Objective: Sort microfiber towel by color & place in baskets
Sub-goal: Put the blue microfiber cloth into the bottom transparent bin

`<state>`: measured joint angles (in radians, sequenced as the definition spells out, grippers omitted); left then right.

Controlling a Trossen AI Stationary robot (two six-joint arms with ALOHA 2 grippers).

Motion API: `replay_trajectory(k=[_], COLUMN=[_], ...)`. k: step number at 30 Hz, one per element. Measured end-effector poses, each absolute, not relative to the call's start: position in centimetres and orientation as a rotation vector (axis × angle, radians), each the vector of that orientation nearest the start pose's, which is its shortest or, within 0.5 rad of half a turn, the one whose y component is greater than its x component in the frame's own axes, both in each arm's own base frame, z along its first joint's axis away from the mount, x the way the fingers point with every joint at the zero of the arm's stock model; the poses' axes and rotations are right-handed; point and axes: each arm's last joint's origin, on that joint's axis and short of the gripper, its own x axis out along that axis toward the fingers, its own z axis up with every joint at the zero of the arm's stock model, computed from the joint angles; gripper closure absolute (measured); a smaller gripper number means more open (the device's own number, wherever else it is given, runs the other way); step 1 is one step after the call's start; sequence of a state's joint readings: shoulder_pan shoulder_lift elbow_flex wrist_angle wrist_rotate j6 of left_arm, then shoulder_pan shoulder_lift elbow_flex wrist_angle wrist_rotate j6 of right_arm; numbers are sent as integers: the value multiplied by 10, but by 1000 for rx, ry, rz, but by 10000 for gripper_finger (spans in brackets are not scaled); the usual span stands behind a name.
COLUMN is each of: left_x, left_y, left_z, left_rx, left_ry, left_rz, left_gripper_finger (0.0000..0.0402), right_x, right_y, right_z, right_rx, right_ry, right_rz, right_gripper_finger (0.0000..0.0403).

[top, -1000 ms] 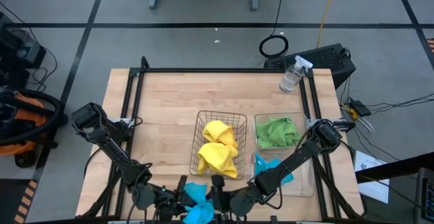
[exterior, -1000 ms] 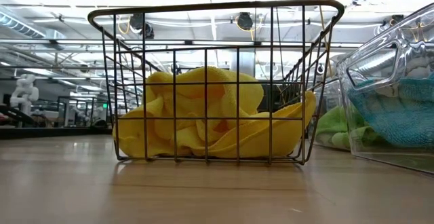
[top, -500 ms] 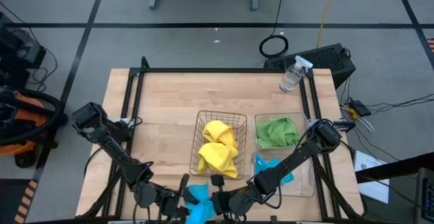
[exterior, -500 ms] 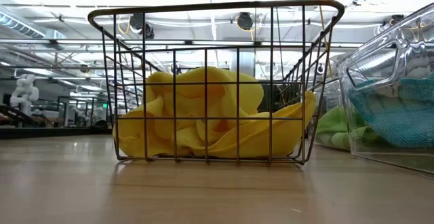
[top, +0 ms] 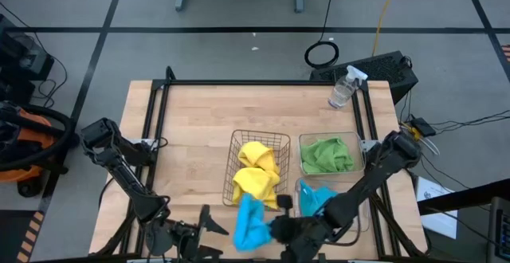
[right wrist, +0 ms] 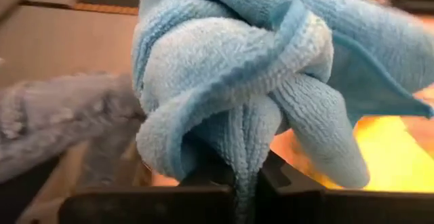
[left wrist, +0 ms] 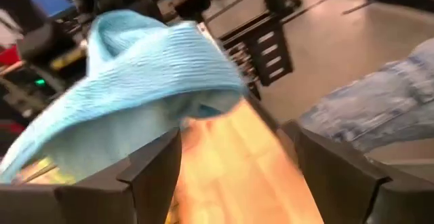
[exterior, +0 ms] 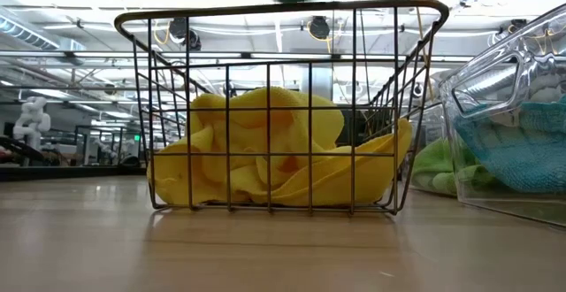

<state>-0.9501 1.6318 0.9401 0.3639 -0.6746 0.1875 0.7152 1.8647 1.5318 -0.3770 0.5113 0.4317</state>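
The right gripper (top: 275,227) sits at the near edge of the light wooden table (top: 191,127), just in front of the brownish wire-mesh basket (top: 236,147), and its fingers are clamped tight on a light blue microfiber towel (top: 251,219). The towel hangs bunched beside the basket's near corner; in the right wrist view its folds (right wrist: 237,75) rise straight out of the closed jaws.

The left gripper (top: 209,219) is just to the left of that towel, also at the near edge. Its 2 dark fingers (left wrist: 152,166) stand spread wide with nothing between them, and the blue cloth shows beyond them in the left wrist view.

The wire-mesh basket holds 2 crumpled yellow microfiber towels (top: 256,175), which fill its floor in the low view (exterior: 274,150). To its right stand 2 clear plastic tubs: the far tub (top: 303,142) holds a green microfiber towel (top: 327,155), and the near tub (top: 360,215) holds another light blue towel (top: 319,197).

A clear spray bottle (top: 344,88) stands at the far right corner of the table, well apart from the baskets.
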Motion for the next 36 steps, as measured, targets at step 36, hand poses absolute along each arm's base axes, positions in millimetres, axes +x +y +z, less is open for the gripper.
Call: replay_trajectory(k=[36], left_x=[233], left_y=[-255], left_z=[221], left_rx=[373], left_ry=[279], left_rz=[-196], left_gripper_finger=[112], right_x=[152], right_y=[253], right_z=[282], right_rx=[209], right_ry=[1251], right_rz=[-606], right_gripper_finger=[397])
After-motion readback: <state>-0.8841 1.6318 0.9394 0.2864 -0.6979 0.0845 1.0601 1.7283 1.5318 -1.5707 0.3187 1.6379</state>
